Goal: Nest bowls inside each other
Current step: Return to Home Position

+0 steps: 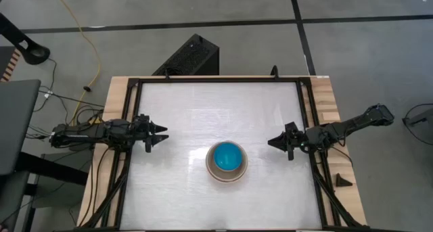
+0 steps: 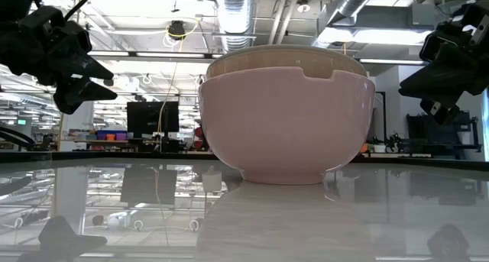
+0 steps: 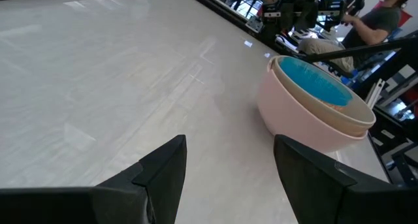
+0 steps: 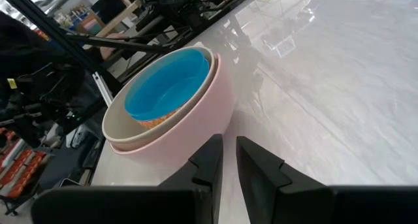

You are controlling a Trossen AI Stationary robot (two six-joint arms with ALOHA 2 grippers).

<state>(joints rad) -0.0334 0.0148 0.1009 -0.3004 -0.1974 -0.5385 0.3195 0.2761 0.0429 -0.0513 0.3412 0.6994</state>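
Note:
A stack of bowls (image 1: 226,161) stands right of the table's middle, toward the near edge. The pink outer bowl (image 2: 286,124) rests by its base on the white tabletop. Inside it sits a pale beige bowl (image 4: 117,129), and in that a bright blue bowl (image 4: 166,87). My left gripper (image 1: 165,134) hovers open at the table's left side, pointing at the stack (image 3: 313,110) from well away. My right gripper (image 1: 270,143) hovers at the right side, its fingers (image 4: 209,159) almost together with nothing between them, a short way from the pink bowl.
A black frame rail (image 1: 308,124) runs round the tabletop. A black box (image 1: 189,56) stands beyond the far edge, and a small black wedge (image 1: 344,180) lies on the right wooden strip. A person (image 3: 379,18) sits in the room beyond. Bare tabletop (image 1: 216,103) spreads around the stack.

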